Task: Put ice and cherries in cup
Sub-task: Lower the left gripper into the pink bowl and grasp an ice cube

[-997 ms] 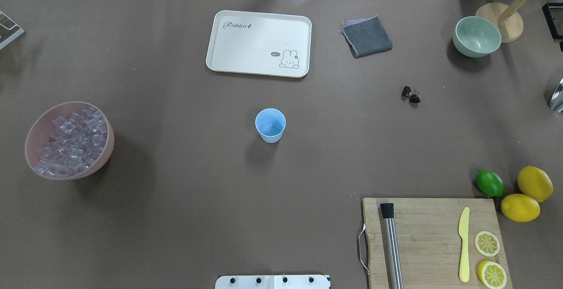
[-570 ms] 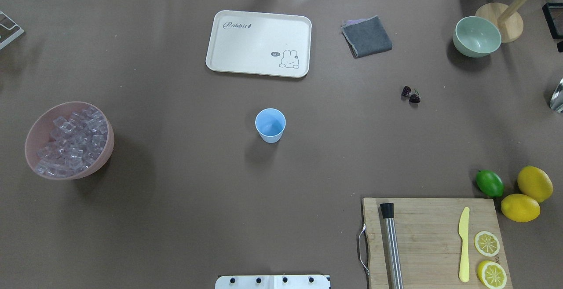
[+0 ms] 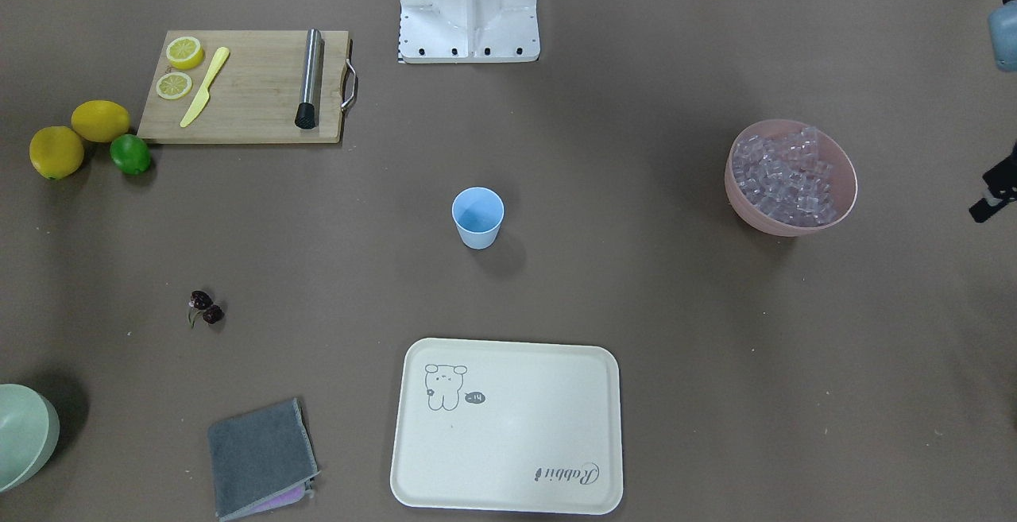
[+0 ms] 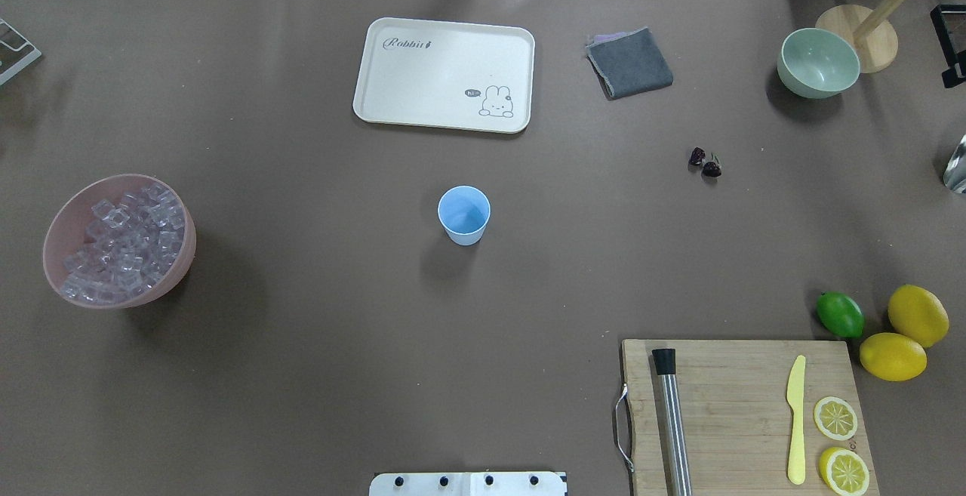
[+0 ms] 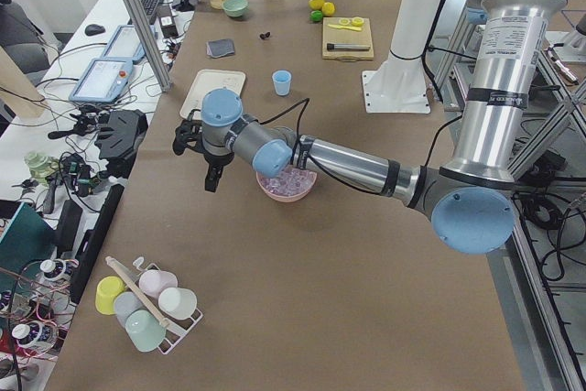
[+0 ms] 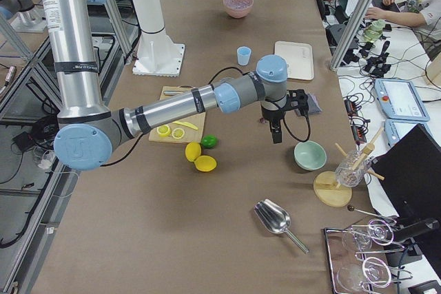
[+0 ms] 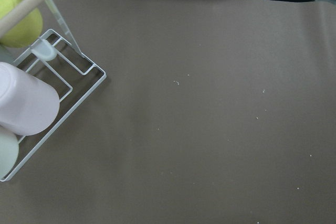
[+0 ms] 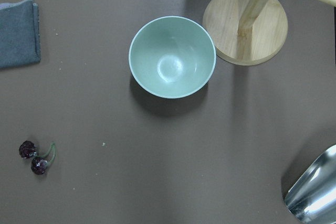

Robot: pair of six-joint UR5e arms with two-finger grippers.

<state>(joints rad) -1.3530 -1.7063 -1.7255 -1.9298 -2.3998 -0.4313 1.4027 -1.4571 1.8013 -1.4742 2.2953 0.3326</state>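
Note:
The light blue cup (image 4: 464, 213) stands upright and empty at the table's middle; it also shows in the front view (image 3: 477, 216). The ice (image 4: 124, 243) fills a pink bowl (image 4: 48, 243) at the left. The cherries (image 4: 705, 163) lie on the table right of the cup and show in the right wrist view (image 8: 35, 157). My left gripper (image 5: 212, 176) hangs beyond the pink bowl, off the overhead view. My right gripper (image 6: 275, 132) hangs above the table near the pale green bowl (image 6: 309, 155). I cannot tell whether either is open or shut.
A cream tray (image 4: 444, 73) and a grey cloth (image 4: 630, 63) lie at the far side. A cutting board (image 4: 739, 413) with a steel muddler, yellow knife and lemon slices lies near right, with a lime (image 4: 840, 315) and two lemons beside it. A cup rack (image 7: 31, 103) is under the left wrist.
A dark part of the right gripper at the overhead view's right edge has shifted a little to the left. Nothing on the table has moved.

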